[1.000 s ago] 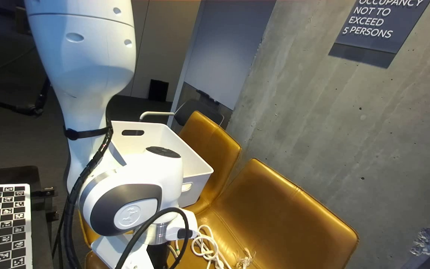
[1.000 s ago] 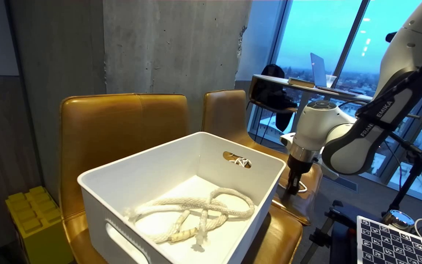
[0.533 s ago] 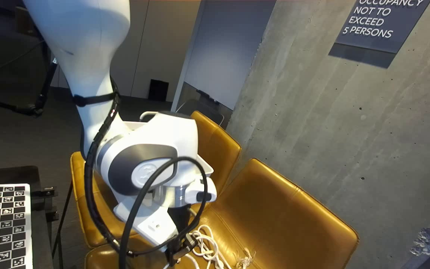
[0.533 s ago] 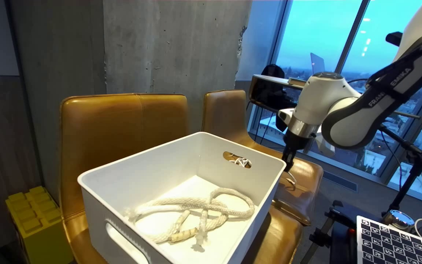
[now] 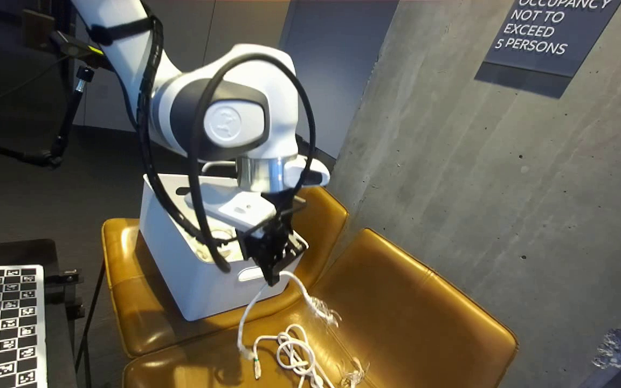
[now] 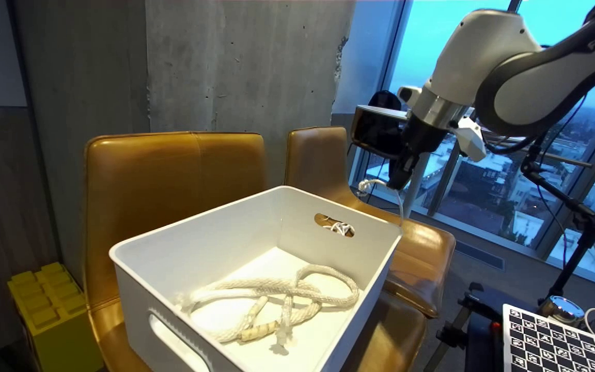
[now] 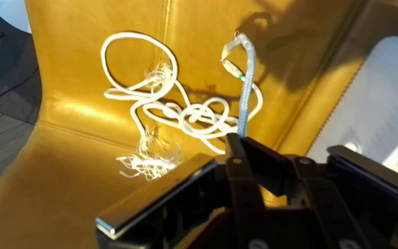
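My gripper [image 5: 271, 279] is shut on a thin white rope [image 7: 246, 93], which leaves the fingertips in the wrist view. On one side a short frayed end [image 5: 321, 310] hangs free; on the other, a longer strand [image 5: 243, 323] drops to the chair seat. Below lies a tangle of white rope [image 7: 202, 117] with frayed ends and a small green mark. Whether the held rope joins this tangle, I cannot tell. In an exterior view the gripper [image 6: 398, 182] hangs above the seat, just beyond the white bin [image 6: 256, 206], which contains a thicker rope [image 6: 277, 287].
The bin stands on a tan leather chair [image 6: 173, 160], beside a second tan chair [image 5: 423, 302] that bears the tangle. A concrete wall [image 5: 477, 188] rises behind them. Near the arm is a checkered board [image 5: 3, 323]. A yellow block [image 6: 52, 310] stands on the floor.
My gripper has risen well above the chair seat, carrying part of the rope up with it. The frayed end and strand now dangle from the fingertips. The bin has stayed put.
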`<state>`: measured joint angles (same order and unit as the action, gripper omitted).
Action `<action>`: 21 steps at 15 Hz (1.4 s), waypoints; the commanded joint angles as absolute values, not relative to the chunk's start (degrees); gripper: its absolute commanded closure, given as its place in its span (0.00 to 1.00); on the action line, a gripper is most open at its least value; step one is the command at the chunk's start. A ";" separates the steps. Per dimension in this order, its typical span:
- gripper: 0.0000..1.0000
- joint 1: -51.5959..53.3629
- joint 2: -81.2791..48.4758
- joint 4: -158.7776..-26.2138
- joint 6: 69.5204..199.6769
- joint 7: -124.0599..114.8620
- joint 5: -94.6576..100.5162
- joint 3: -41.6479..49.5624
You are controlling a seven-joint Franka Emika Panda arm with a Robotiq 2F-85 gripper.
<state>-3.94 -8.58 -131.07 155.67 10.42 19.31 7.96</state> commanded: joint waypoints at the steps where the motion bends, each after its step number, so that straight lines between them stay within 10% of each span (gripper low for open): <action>1: 0.99 -1.81 -0.20 -129.75 148.61 11.02 13.32 3.27; 13: 0.99 5.83 -0.95 -112.44 135.19 2.87 9.54 -5.84; 15: 0.68 5.54 -2.34 -112.61 134.90 3.01 8.24 -5.49; 21: 0.27 3.40 -2.91 -114.55 135.52 4.28 4.24 -3.76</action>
<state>4.56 -3.44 -114.02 136.22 3.05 6.51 -4.81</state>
